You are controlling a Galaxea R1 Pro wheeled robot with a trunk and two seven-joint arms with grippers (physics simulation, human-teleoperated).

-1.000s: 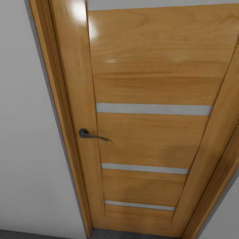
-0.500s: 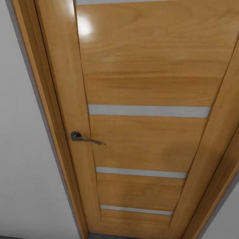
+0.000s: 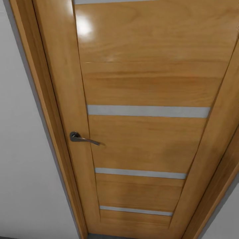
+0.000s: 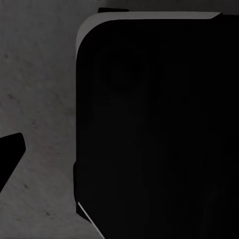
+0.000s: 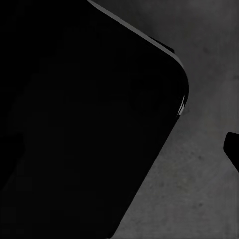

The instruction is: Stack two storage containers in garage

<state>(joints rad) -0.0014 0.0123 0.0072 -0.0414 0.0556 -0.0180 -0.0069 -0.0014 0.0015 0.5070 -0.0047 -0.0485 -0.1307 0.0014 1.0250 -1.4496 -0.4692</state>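
The two storage containers are out of view. A light wooden door (image 3: 146, 83) with frosted glass strips stands shut close in front of me in the head view, so this is at the garage. The floor (image 4: 35, 74) is dark grey speckled concrete under the left wrist, and the same floor (image 5: 199, 199) lies under the right wrist. My left gripper (image 4: 119, 154) shows one dark fingertip (image 4: 10, 154) at the picture's edge, with nothing held. My right gripper (image 5: 119, 149) shows one fingertip (image 5: 233, 149) the same way. Both point down beside my black base (image 4: 159, 124).
The door's dark metal lever handle (image 3: 81, 138) sits on its left side. A wooden door frame (image 3: 49, 116) borders it, with plain white wall (image 3: 23, 166) to the left and a sliver of wall at the lower right. A thin strip of grey floor shows under the door.
The whole head view has shifted: the door looks slightly larger and further left, so the camera has moved closer. Since half a second ago it is almost still.
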